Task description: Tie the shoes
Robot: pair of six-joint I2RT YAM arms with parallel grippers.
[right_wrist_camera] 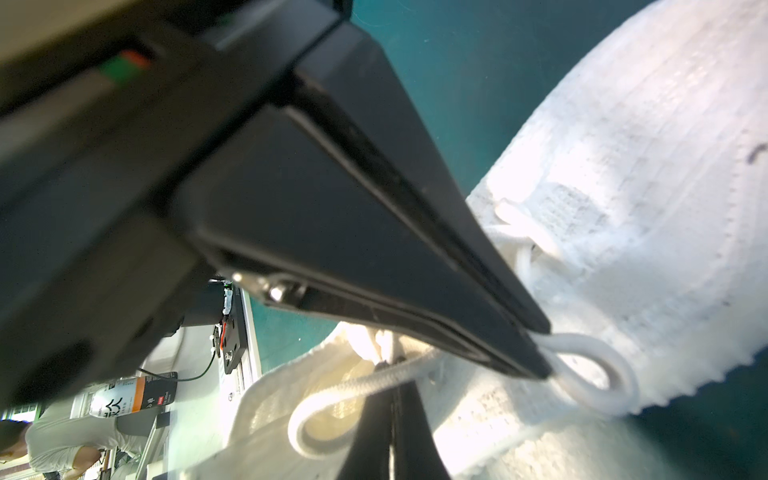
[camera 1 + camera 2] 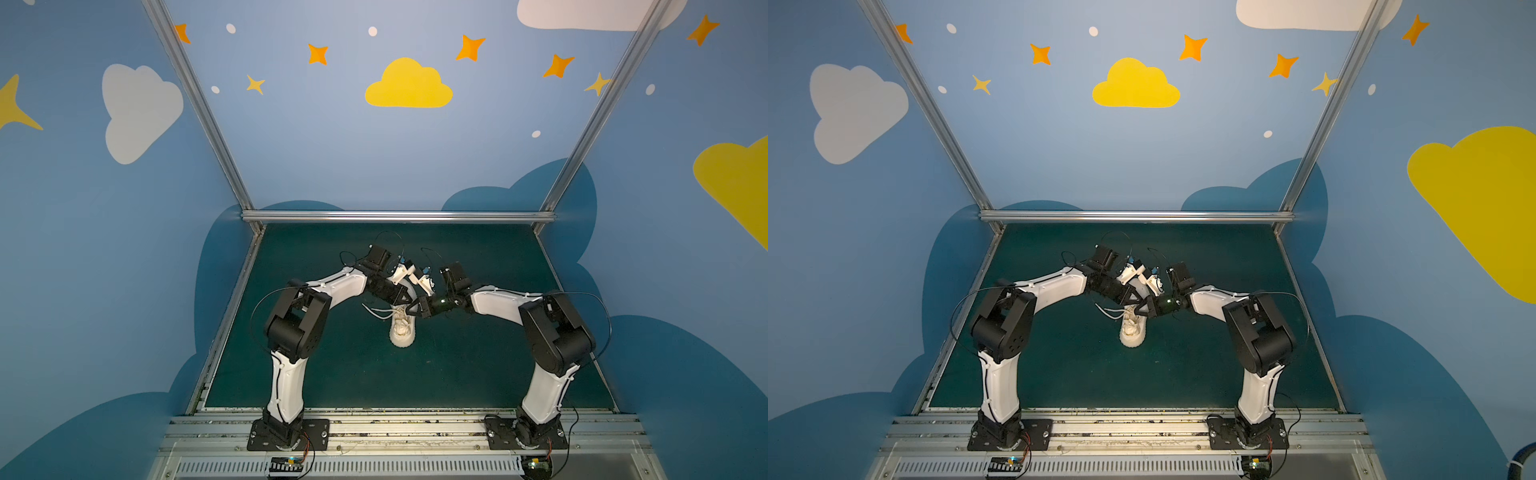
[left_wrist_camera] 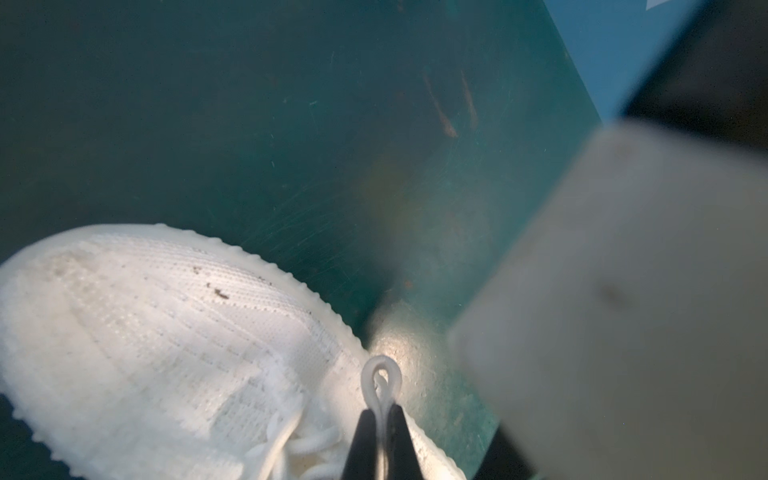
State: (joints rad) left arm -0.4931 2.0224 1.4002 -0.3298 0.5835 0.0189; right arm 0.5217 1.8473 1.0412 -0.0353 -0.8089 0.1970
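A cream-white knit shoe (image 2: pixel 402 330) (image 2: pixel 1133 330) rests on the green mat, toe toward the near edge. Both grippers meet over its laced part. My left gripper (image 2: pixel 409 302) (image 3: pixel 381 409) is shut on a small lace loop (image 3: pixel 380 374) that sticks out past its tips; this left gripper (image 1: pixel 546 353) and the same loop (image 1: pixel 598 374) also show in the right wrist view. My right gripper (image 2: pixel 409 311) (image 1: pixel 390 370) is shut, with a second lace loop (image 1: pixel 316 419) bending round its fingers and a strand crossing its tips. Loose lace ends (image 2: pixel 376 311) trail left of the shoe.
The green mat (image 2: pixel 332 374) is fenced by aluminium rails (image 2: pixel 399 216) and blue painted walls. The arm bases (image 2: pixel 286 432) stand on the near rail. A blurred pale part of the right arm (image 3: pixel 623 311) fills one side of the left wrist view.
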